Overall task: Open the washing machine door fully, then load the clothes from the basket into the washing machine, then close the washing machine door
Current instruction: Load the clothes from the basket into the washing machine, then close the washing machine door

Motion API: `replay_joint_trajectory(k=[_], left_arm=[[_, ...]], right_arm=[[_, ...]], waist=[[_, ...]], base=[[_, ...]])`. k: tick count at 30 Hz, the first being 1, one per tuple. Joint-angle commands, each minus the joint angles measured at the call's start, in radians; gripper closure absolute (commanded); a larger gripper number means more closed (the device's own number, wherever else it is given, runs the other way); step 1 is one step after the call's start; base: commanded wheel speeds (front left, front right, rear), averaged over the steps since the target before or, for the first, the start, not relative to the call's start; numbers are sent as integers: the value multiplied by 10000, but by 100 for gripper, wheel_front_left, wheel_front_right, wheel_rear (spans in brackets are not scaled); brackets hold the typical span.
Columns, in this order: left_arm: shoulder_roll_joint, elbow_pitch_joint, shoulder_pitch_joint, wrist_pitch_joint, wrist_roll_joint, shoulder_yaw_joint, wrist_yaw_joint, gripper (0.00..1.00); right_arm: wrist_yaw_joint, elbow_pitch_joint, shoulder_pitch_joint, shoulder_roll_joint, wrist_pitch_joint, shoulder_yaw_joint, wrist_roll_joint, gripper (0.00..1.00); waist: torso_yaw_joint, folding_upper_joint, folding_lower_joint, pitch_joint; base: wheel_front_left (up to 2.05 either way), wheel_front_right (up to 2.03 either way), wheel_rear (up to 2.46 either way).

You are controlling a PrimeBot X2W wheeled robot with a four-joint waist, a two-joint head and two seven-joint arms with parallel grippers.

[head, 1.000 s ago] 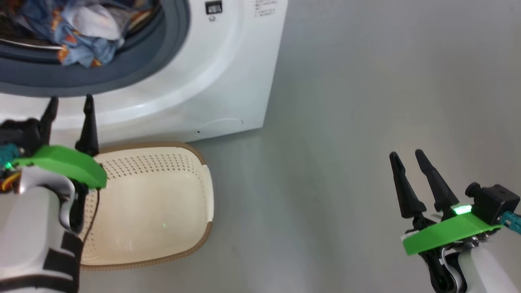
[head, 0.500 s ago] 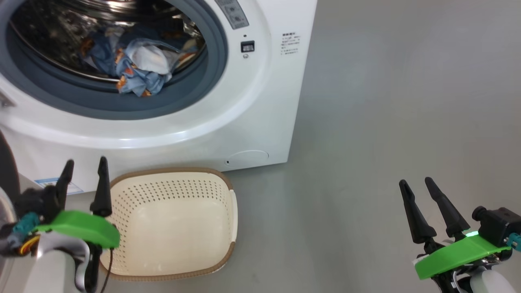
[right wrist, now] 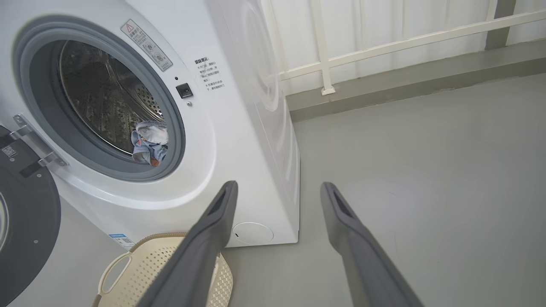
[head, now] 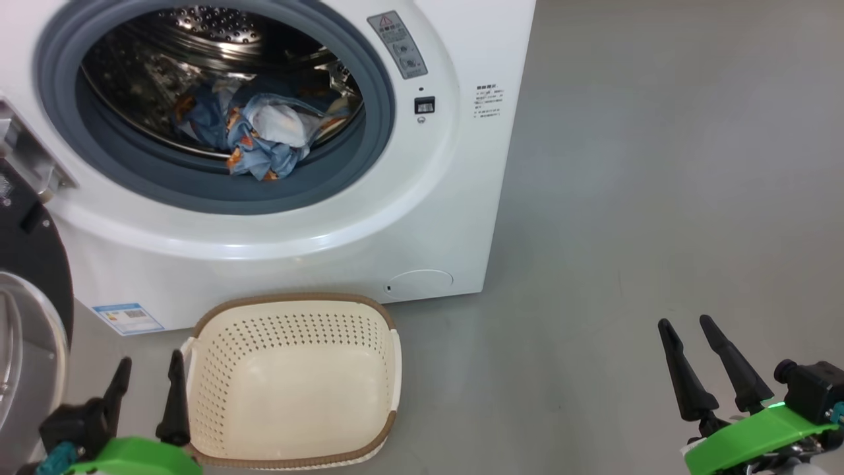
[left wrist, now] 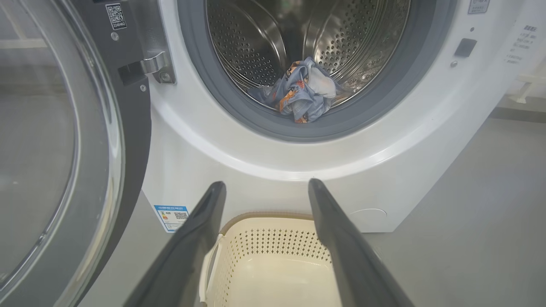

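Head camera has tilted up: clothes (head: 260, 142) lie in the drum (head: 198, 23) of the washing machine (head: 422, 218), upper left, basket (head: 290, 298) bottom centre is empty, left gripper (head: 150, 357) and right gripper (head: 684, 321) hang released, so only shutting the washing machine door (head: 33, 264) at far left looks to remain.

- A plain laundry corner, more utility space than furnished room.
- The washing machine (head: 422, 218), a white front-loader with a steel drum and grey gasket, stands straight on the floor (head: 659, 165).
- Its round door (left wrist: 64, 149) hangs open on the machine's left side; clothes (head: 264, 142) lie in the drum.
- A cream basket (head: 290, 326) sits on the floor just in front of the machine.
- A blue label (head: 128, 318) is stuck low on the machine's front.
- The floor is smooth and grey out to the machine's right.
- Behind the machine run a white railing (right wrist: 405, 42), pale panels and a grey kerb (right wrist: 405, 81).
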State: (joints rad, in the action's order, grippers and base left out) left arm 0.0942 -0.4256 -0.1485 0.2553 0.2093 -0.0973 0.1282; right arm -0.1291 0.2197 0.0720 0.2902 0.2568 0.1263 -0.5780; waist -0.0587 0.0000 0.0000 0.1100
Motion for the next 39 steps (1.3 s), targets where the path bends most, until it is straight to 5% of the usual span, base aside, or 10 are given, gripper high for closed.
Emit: replay_joint_trajectory(k=[1,39], left_arm=[[177,314,9,65,-62,-384,25,0],[-182,1534,1180,65,-109,-812,25,0]], right_arm=[[-16,-208,-153,219,49,152,-189,0],[-16,-328,-509,214,49,-75,-218,0]], waist=[[43,0,0,-80],[215,0,0,-137]], base=[[0,0,0],[-17,17,0]])
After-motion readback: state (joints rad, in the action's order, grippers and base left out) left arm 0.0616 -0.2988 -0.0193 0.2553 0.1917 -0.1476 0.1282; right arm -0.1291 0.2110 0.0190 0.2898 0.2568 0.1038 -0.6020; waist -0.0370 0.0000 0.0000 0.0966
